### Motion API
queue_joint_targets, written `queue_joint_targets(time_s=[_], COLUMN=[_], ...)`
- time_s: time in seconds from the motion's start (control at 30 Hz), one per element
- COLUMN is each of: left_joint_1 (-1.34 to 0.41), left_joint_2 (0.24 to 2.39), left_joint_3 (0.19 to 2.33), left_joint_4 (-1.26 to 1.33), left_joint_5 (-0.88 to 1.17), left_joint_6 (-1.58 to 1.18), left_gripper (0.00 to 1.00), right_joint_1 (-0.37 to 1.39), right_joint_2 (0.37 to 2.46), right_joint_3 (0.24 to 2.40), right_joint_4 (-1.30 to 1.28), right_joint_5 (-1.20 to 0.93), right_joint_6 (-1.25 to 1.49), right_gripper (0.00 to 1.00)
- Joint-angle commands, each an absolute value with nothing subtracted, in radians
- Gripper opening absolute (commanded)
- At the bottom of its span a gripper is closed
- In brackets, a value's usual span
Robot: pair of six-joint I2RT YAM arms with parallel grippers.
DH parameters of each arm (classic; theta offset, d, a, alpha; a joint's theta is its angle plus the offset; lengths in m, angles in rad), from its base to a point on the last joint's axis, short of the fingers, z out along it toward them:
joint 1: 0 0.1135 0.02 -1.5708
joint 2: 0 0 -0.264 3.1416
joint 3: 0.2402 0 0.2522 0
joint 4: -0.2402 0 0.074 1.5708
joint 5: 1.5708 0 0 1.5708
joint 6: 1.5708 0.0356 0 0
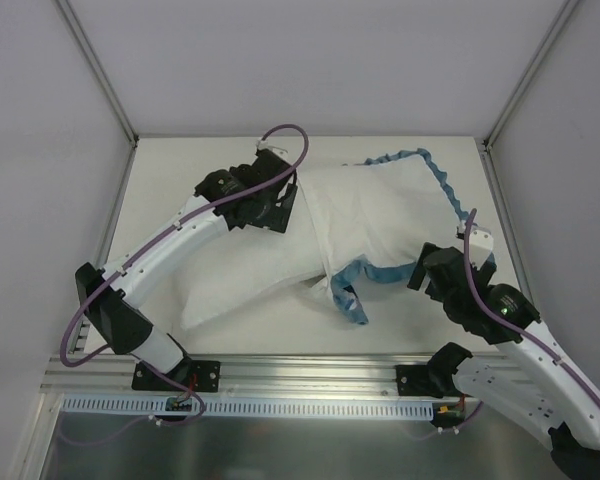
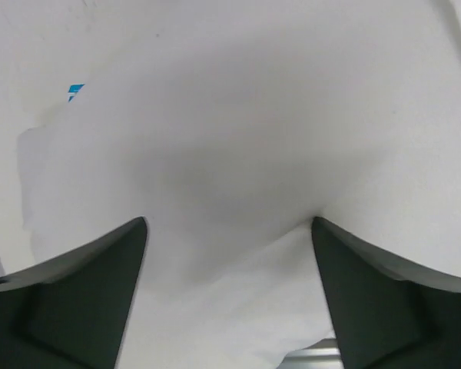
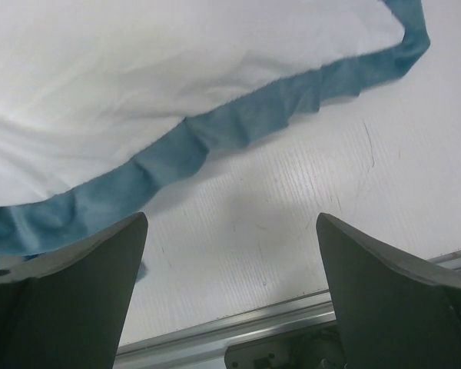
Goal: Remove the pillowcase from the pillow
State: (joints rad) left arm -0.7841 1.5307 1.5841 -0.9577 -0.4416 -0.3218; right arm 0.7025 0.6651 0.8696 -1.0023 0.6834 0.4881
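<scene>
The pillowcase [image 1: 380,205] lies inside out at the middle right of the table, white with a teal-blue ruffled edging [image 1: 442,185] round it. The plain white pillow [image 1: 235,285] sticks out of it toward the near left. My left gripper [image 1: 295,205] is open at the far edge where pillow and pillowcase meet. In the left wrist view its jaws [image 2: 229,223] stand wide apart with white fabric [image 2: 238,154] between them. My right gripper [image 1: 422,265] is open and empty over bare table, just short of the ruffle [image 3: 238,127] on the pillowcase's near right edge.
A white table [image 1: 180,190] is enclosed by pale walls at the back and sides. An aluminium rail [image 1: 310,370] runs along the near edge and shows in the right wrist view [image 3: 215,338]. A ruffle loop [image 1: 350,300] hangs at the pillowcase's near corner.
</scene>
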Motion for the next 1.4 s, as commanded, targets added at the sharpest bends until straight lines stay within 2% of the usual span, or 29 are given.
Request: queue_joint_targets(time_s=[0.0, 0.2, 0.3, 0.5, 0.6, 0.73, 0.83, 0.87, 0.93, 1.0, 1.13, 1.37], left_joint_1=[-0.758, -0.747, -0.719, -0.698, -0.692, -0.692, -0.687, -0.687, -0.681, -0.666, -0.624, -0.597], left_joint_2=[1.557, 1.536, 1.531, 1.584, 1.638, 1.744, 1.792, 1.796, 1.780, 1.725, 1.600, 1.457], left_joint_3=[1.673, 1.707, 1.710, 1.747, 1.764, 1.747, 1.678, 1.666, 1.614, 1.565, 1.387, 1.255], left_joint_4=[-0.966, -0.973, -0.971, -0.971, -0.968, -0.966, -0.962, -0.954, -0.934, -0.870, -0.712, -0.572], left_joint_5=[-0.493, -0.379, -0.292, -0.386, -0.489, -0.470, -0.396, -0.371, -0.344, -0.298, -0.151, 0.063], left_joint_6=[-0.230, -0.351, -0.489, -0.822, -0.906, -0.955, -0.999, -1.002, -0.993, -0.957, -0.870, -0.654], left_gripper=[0.98, 0.99, 0.95, 0.94, 0.93, 0.89, 0.69, 0.48, 0.26, 0.00, 0.00, 0.00], right_joint_1=[0.696, 0.695, 0.695, 0.693, 0.693, 0.695, 0.695, 0.695, 0.695, 0.695, 0.695, 0.699], right_joint_2=[0.660, 0.643, 0.650, 0.657, 0.637, 0.614, 0.617, 0.620, 0.630, 0.647, 0.681, 0.827], right_joint_3=[0.868, 0.853, 0.854, 0.867, 0.870, 0.867, 0.867, 0.868, 0.879, 0.888, 0.925, 1.038], right_joint_4=[-1.020, -1.022, -1.022, -1.019, -1.023, -1.040, -1.045, -1.045, -1.046, -1.045, -1.020, -0.888], right_joint_5=[0.672, 0.673, 0.673, 0.663, 0.649, 0.647, 0.640, 0.634, 0.630, 0.629, 0.609, 0.468], right_joint_6=[0.471, 0.468, 0.463, 0.463, 0.459, 0.463, 0.456, 0.453, 0.443, 0.431, 0.399, 0.296], right_gripper=[0.96, 0.96, 0.96, 0.96, 0.96, 0.96, 0.96, 0.96, 0.96, 0.96, 0.96, 0.96])
